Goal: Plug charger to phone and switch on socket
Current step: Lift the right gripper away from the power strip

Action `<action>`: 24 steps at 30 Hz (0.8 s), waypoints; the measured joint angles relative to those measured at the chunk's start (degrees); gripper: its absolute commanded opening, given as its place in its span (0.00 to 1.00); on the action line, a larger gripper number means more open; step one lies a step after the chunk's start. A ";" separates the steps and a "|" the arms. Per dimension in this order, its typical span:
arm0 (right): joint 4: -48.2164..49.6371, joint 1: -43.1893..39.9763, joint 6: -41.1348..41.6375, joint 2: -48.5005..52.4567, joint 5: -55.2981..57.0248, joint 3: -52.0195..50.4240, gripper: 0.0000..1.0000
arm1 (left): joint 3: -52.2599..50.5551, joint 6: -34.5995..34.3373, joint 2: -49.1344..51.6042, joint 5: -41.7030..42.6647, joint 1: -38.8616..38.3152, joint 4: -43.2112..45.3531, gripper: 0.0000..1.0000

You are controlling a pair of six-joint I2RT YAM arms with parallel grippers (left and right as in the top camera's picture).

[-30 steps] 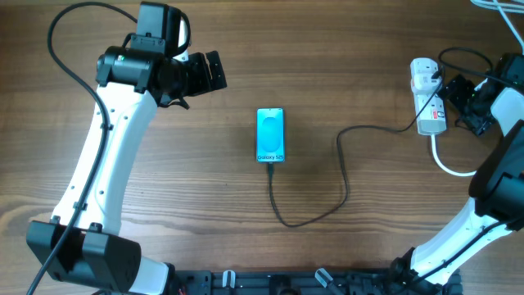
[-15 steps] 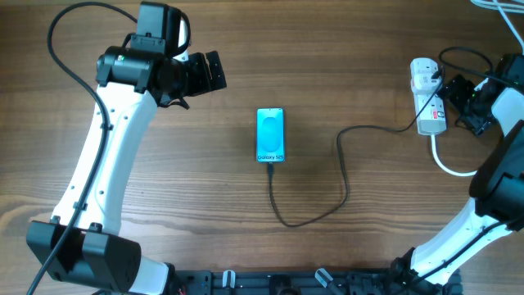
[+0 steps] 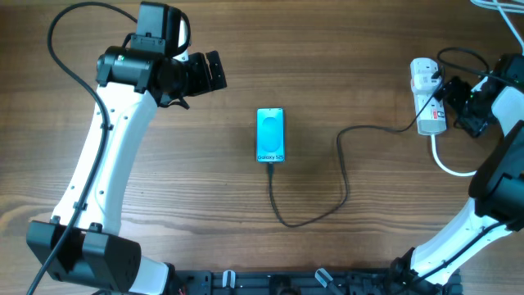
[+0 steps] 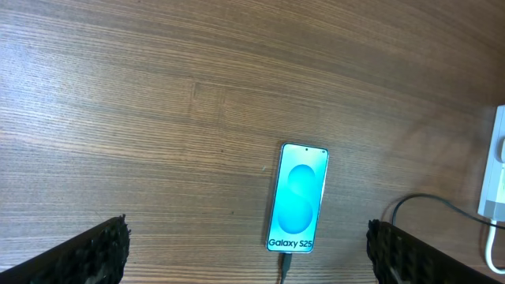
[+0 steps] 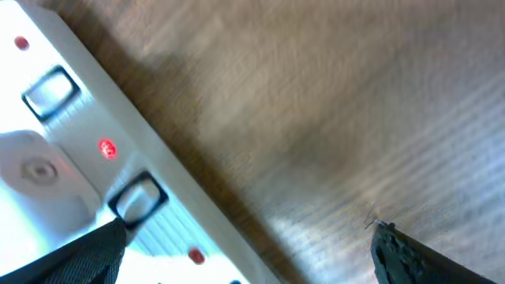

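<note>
The phone (image 3: pixel 271 135) lies in the middle of the table with its cyan screen up; it also shows in the left wrist view (image 4: pixel 298 208). The thin black charger cable (image 3: pixel 342 176) runs from the phone's near end, where its tip sits at the port, in a loop to the white socket strip (image 3: pixel 427 97) at the far right. The socket (image 5: pixel 79 134) shows a lit red mark. My left gripper (image 3: pixel 211 72) is open, up and left of the phone. My right gripper (image 3: pixel 456 102) is open beside the socket's right edge, fingertips close to it.
A thick white cord (image 3: pixel 446 164) curves from the socket's near end toward the right arm. The right arm's black cables (image 3: pixel 467 57) loop above the socket. Bare wooden table (image 3: pixel 188 188) surrounds the phone.
My right gripper has shifted slightly, drawing a little closer to the socket's right edge. The left arm, phone and cable have not moved.
</note>
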 measured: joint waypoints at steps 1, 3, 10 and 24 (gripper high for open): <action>-1.22 0.00 0.04 -0.39 0.33 -0.02 1.00 | 0.00 0.00 0.00 -0.02 0.00 0.00 1.00; -3.43 0.00 0.07 -1.42 2.49 -0.20 1.00 | 0.00 0.00 0.00 0.00 0.00 0.00 1.00; -12.92 0.00 5.07 -13.40 9.99 -0.83 1.00 | 0.00 0.00 0.00 -0.02 0.00 0.02 1.00; -16.52 18.10 5.60 -33.90 15.21 -9.31 1.00 | 0.00 0.00 0.00 -0.04 0.00 0.02 1.00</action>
